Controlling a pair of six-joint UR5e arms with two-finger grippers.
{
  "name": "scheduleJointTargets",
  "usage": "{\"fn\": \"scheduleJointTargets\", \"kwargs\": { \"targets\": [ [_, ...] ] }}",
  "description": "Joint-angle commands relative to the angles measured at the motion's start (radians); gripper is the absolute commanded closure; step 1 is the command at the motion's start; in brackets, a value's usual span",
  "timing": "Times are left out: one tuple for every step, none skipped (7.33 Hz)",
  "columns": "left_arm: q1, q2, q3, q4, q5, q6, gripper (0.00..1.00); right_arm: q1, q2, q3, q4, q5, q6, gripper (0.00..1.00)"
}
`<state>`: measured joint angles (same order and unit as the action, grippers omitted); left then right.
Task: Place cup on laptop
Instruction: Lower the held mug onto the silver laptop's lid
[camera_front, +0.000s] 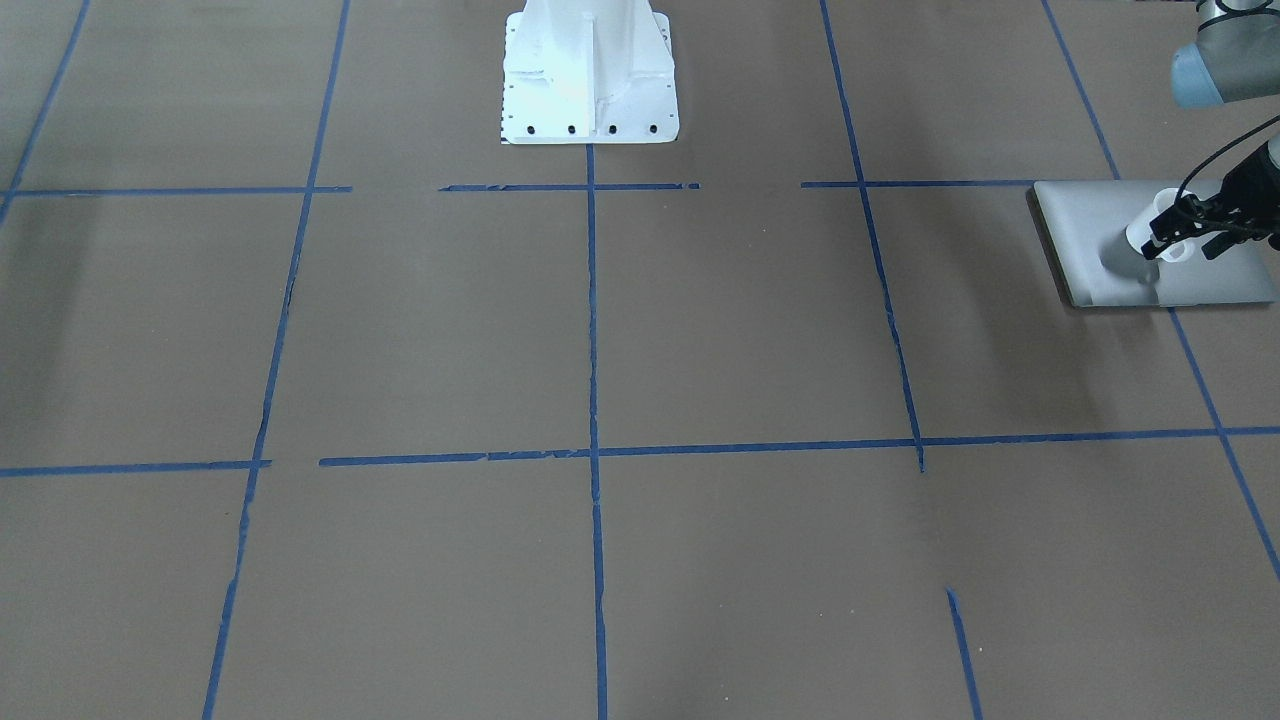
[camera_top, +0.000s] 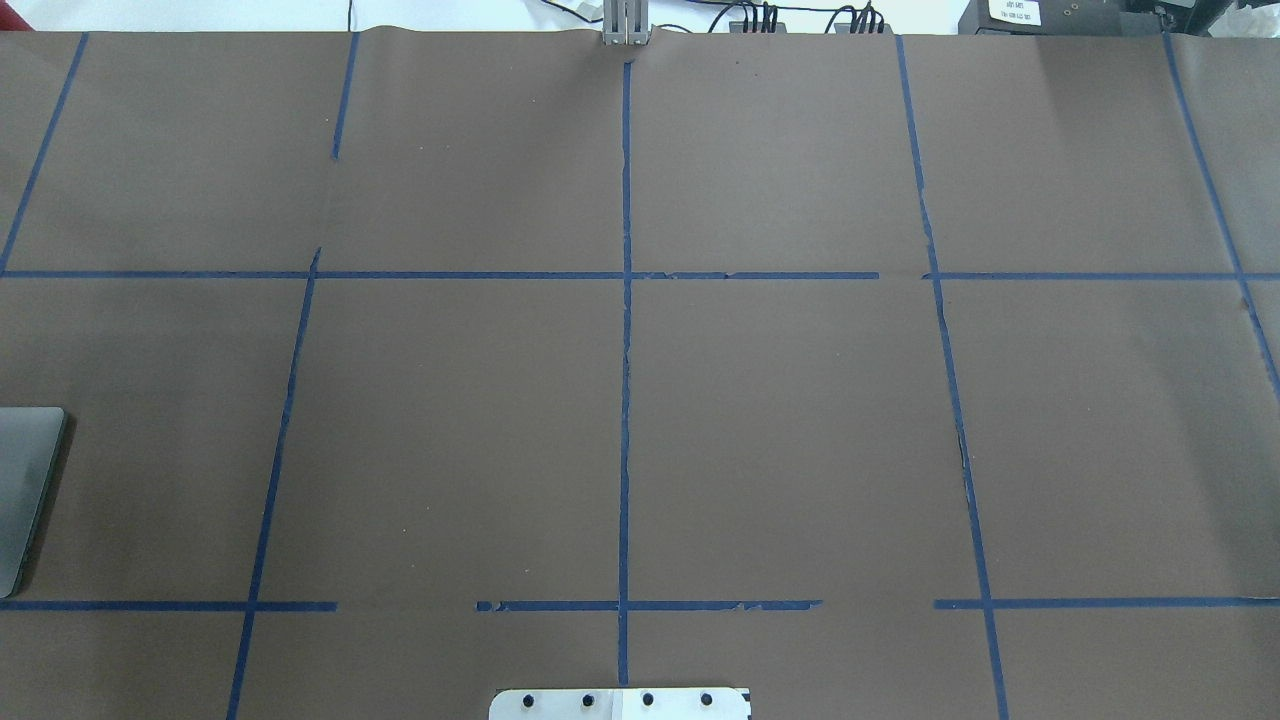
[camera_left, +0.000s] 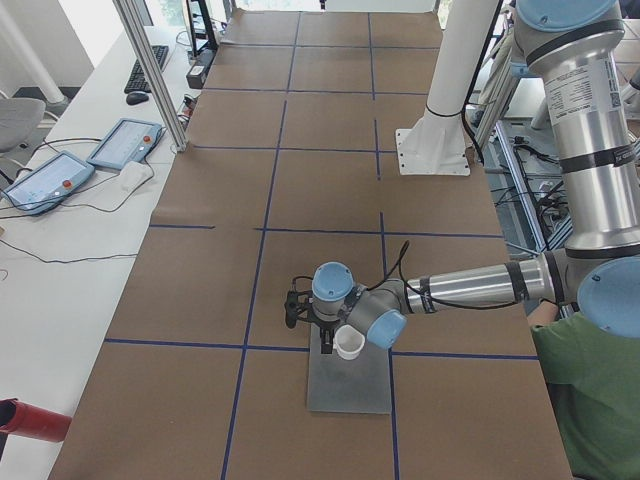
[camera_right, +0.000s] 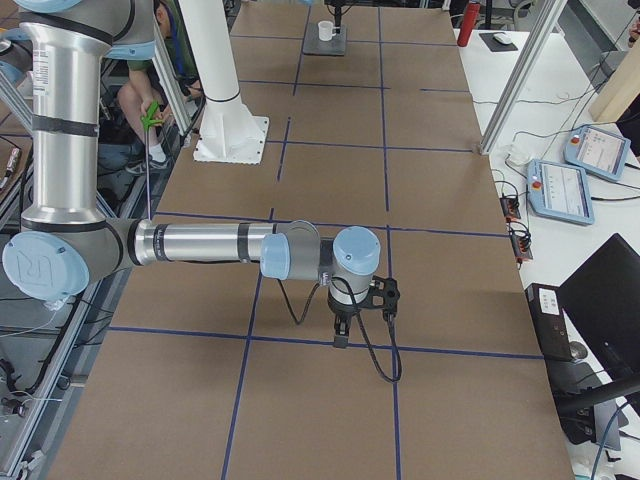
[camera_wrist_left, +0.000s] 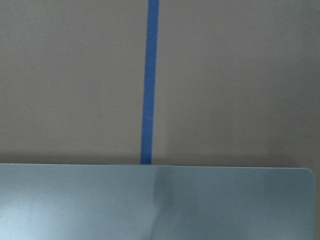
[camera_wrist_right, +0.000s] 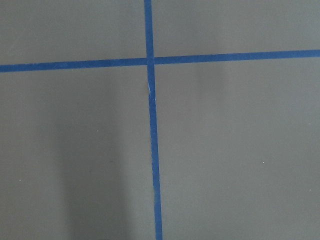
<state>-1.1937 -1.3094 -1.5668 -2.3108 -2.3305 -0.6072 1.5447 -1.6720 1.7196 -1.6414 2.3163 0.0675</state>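
The white cup (camera_front: 1160, 232) stands beside my left gripper (camera_front: 1187, 243), on the silver-grey laptop (camera_front: 1095, 240) at the table's left end, casting a shadow on the lid. The gripper's black fingers are open beside the cup. The exterior left view shows the cup (camera_left: 349, 346) on the far part of the laptop (camera_left: 350, 390). The left wrist view shows only the laptop's edge (camera_wrist_left: 150, 202). The overhead view shows only a strip of the laptop (camera_top: 25, 480). My right gripper (camera_right: 340, 338) shows only in the exterior right view, low over bare table; I cannot tell whether it is open or shut.
Brown paper with blue tape lines (camera_front: 592, 300) covers the table. The white robot pedestal (camera_front: 588, 75) stands at the middle of the robot's side. Tablets (camera_left: 125, 145) and cables lie on the side bench beyond the table's far edge. A person in green (camera_left: 590, 400) sits near the left arm's base.
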Motion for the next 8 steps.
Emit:
{"fn": "scheduleJointTargets", "kwargs": {
  "targets": [
    [-0.013, -0.045, -0.05, 0.147, -0.003, 0.103, 0.0, 0.0, 0.0, 0.0, 0.0, 0.0, 0.0, 0.0],
    [-0.089, -0.1, -0.055, 0.256, 0.0, 0.212, 0.0, 0.0, 0.0, 0.0, 0.0, 0.0, 0.0, 0.0],
    [-0.178, -0.149, -0.055, 0.362, 0.0, 0.35, 0.0, 0.0, 0.0, 0.0, 0.0, 0.0, 0.0, 0.0],
    [-0.251, -0.193, -0.053, 0.473, 0.0, 0.466, 0.0, 0.0, 0.0, 0.0, 0.0, 0.0, 0.0, 0.0],
    [-0.324, -0.211, -0.056, 0.554, -0.001, 0.568, 0.0, 0.0, 0.0, 0.0, 0.0, 0.0, 0.0, 0.0],
    [-0.381, -0.218, -0.055, 0.624, -0.001, 0.646, 0.0, 0.0, 0.0, 0.0, 0.0, 0.0, 0.0, 0.0],
    [-0.414, -0.221, -0.07, 0.71, -0.006, 0.691, 0.0, 0.0, 0.0, 0.0, 0.0, 0.0, 0.0, 0.0],
    [-0.423, -0.215, -0.12, 0.767, -0.004, 0.692, 0.0, 0.0, 0.0, 0.0, 0.0, 0.0, 0.0, 0.0]
  ]
}}
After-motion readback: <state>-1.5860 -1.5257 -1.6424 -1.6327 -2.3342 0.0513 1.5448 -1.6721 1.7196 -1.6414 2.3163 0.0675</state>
